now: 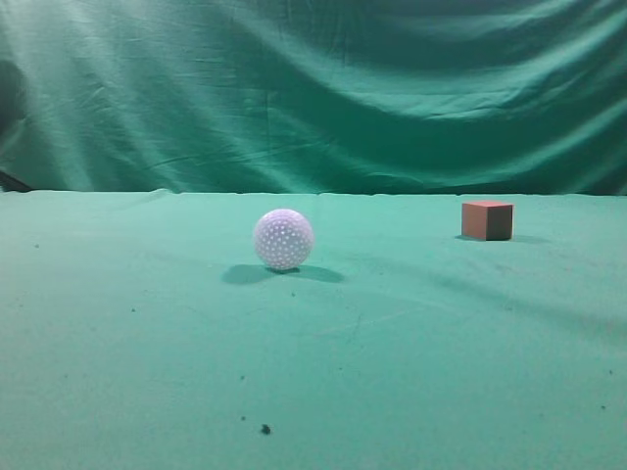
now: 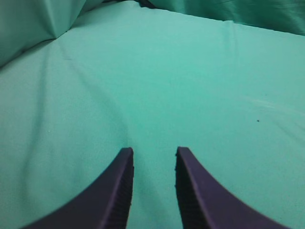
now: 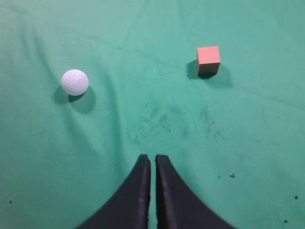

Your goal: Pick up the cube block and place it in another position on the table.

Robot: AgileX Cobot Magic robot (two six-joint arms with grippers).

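The cube block [image 1: 487, 219] is a small reddish-orange cube. It rests on the green table [image 1: 392, 352] at the far right. It also shows in the right wrist view [image 3: 208, 59], up and to the right of my right gripper [image 3: 152, 157]. That gripper is shut and empty, well short of the cube. My left gripper [image 2: 153, 150] is open and empty above bare cloth, with no cube in its view. Neither gripper shows in the exterior view.
A white dimpled ball [image 1: 283, 239] sits near the table's middle, left of the cube; it also shows in the right wrist view [image 3: 75, 82]. A wrinkled green curtain [image 1: 313, 88] hangs behind the table. Small dark specks [image 1: 265, 429] lie on the near cloth.
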